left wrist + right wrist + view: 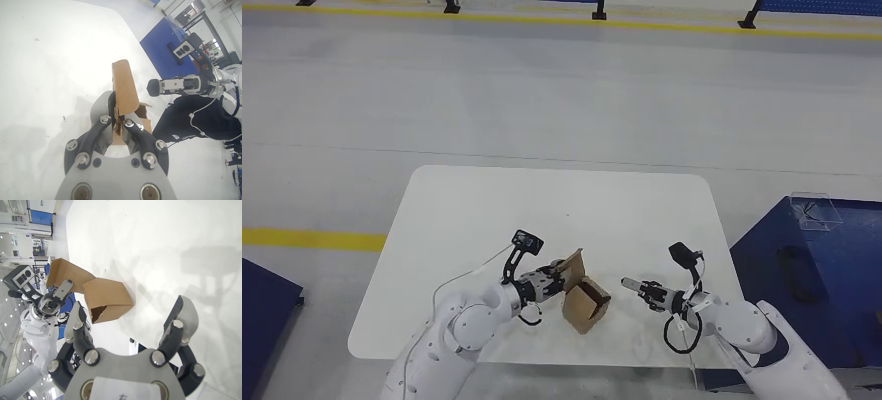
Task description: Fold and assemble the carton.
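Carton (587, 302): brown cardboard, partly formed, lying on the white bench (542, 210) close to its front edge, between the two arms.

One long flap (123, 85) stands up from the carton body, tilted, on the side facing the left arm (477, 322).

Left jaws: closed on that flap near its base, one pad on each face of the cardboard. The cardboard edge between the pads looks torn and ragged. Seen from the left wrist, the raised flap hides most of the carton body behind it.

Right jaws: spread wide, holding nothing, level with the carton on the side of the right arm (732, 325). They are just beside the carton but apart from it, with a strip of bare bench between.

The carton end facing the right wrist is not fully shut. Its panels meet unevenly and leave a dark gap (97, 311) at one corner.

Surroundings:
- A few small dark specks (36, 39) lie on the bench, well away from the carton.
- A blue cabinet (832, 280) stands off the bench on the robot's right, with a clear box (814, 210) on top.
- A blue block (262, 310) sits at the far left edge.
- A yellow line (312, 239) runs along the floor.
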`<move>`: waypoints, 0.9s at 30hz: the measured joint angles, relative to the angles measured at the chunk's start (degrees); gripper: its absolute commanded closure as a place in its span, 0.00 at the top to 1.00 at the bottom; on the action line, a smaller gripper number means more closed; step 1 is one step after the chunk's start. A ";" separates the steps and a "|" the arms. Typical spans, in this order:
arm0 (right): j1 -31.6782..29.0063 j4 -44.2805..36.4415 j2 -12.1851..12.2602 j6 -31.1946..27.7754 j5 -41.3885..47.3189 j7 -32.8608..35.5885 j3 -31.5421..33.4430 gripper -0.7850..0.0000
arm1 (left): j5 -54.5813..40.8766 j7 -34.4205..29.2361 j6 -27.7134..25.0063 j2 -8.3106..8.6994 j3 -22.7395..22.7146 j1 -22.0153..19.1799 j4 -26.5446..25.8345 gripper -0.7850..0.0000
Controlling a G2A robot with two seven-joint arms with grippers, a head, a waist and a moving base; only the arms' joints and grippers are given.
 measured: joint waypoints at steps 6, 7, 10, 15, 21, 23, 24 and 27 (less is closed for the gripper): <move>0.12 -0.05 -0.08 0.27 -0.09 0.63 1.12 1.00 | 4.03 6.81 7.21 0.21 -0.42 6.24 -7.57 0.00; 0.04 -0.09 -0.09 0.26 0.05 0.81 1.43 1.00 | 3.96 8.55 8.97 0.16 -0.29 7.96 -9.38 0.00; -0.06 -0.11 -0.15 0.21 0.23 1.10 1.88 1.00 | 0.25 12.39 11.06 -0.07 -0.09 11.96 -12.87 0.00; -0.08 -0.10 -0.32 -0.08 0.47 1.75 2.00 1.00 | -6.30 20.62 12.89 -0.70 0.15 16.86 -15.98 0.00; -0.36 0.36 -0.41 0.00 2.74 2.90 3.60 1.00 | -8.04 26.61 13.43 -1.51 3.07 18.22 -16.22 0.00; -0.50 0.18 -0.39 0.33 2.50 2.68 3.94 1.00 | -7.65 26.16 13.24 -1.51 3.14 18.13 -16.21 0.00; -0.51 0.15 -0.39 0.35 2.44 2.63 3.96 1.00 | -7.66 26.15 13.25 -1.50 3.10 18.14 -16.21 0.00; -0.52 0.16 -0.39 0.30 2.43 2.59 3.93 1.00 | -7.72 26.18 13.29 -1.50 3.07 18.16 -16.22 0.00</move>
